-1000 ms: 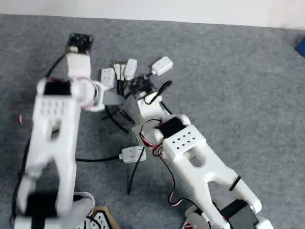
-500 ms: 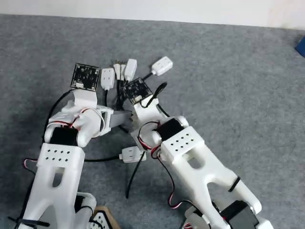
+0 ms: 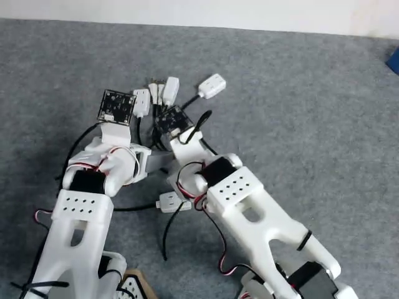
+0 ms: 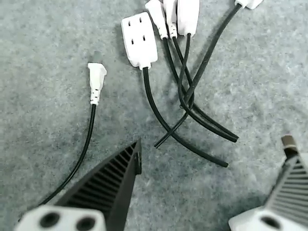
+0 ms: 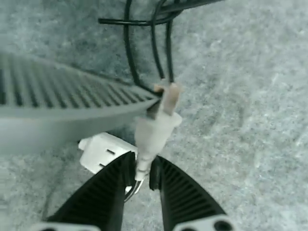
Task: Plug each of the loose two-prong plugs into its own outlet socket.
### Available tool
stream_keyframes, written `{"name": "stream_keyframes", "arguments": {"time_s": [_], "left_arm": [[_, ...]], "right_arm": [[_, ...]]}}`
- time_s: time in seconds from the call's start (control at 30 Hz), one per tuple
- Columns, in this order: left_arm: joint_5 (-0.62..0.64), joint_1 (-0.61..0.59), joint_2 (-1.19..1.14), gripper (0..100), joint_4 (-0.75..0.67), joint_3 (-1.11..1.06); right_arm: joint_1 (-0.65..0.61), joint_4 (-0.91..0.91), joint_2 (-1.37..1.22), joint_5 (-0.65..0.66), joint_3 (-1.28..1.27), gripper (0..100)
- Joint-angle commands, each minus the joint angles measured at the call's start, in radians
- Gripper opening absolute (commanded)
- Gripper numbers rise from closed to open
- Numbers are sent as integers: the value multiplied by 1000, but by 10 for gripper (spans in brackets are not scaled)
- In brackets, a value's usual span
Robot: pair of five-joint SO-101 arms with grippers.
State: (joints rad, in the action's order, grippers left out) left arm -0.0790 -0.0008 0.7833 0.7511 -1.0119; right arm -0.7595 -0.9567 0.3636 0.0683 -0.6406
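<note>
My right gripper (image 5: 142, 161) is shut on a white two-prong plug (image 5: 155, 126), prongs pointing away from the wrist. The prongs touch or nearly touch a ribbed grey finger (image 5: 72, 110) of the left gripper. A white outlet socket (image 5: 102, 151) lies on the carpet just under the held plug. My left gripper (image 4: 211, 149) is open above the grey carpet with nothing between its fingers. Beyond it lie a loose white plug (image 4: 96, 81) and a white outlet socket (image 4: 138, 39). More white plugs and sockets (image 4: 179, 13) are bunched farther off. In the high view both wrists meet mid-table.
Black cords (image 4: 190, 103) cross and loop on the carpet between the two grippers. Another socket (image 3: 212, 85) lies at the far side, and one socket (image 3: 171, 201) sits by the right arm's wrist. Grey carpet (image 3: 312, 112) stretches open to the right.
The left arm has drawn back from its far reach and turned, bringing its open gripper beside the right gripper. The right arm has shifted slightly left with its plug.
</note>
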Motion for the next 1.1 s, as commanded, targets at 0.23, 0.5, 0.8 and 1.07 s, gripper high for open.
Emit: {"name": "stream_keyframes", "arguments": {"time_s": [0.23, 0.5, 0.8, 1.07], "left_arm": [[5, 24, 12, 432, -78, -50], [6, 19, 12, 431, -77, -50], [8, 18, 15, 431, -51, -16], [3, 81, 13, 431, -55, -76]], "right_arm": [[-104, -232, 44, 107, 162, 8], [-56, -587, 35, 167, 624, 8], [4, -455, 30, 161, 349, 8], [5, -456, 30, 130, 378, 8]]}}
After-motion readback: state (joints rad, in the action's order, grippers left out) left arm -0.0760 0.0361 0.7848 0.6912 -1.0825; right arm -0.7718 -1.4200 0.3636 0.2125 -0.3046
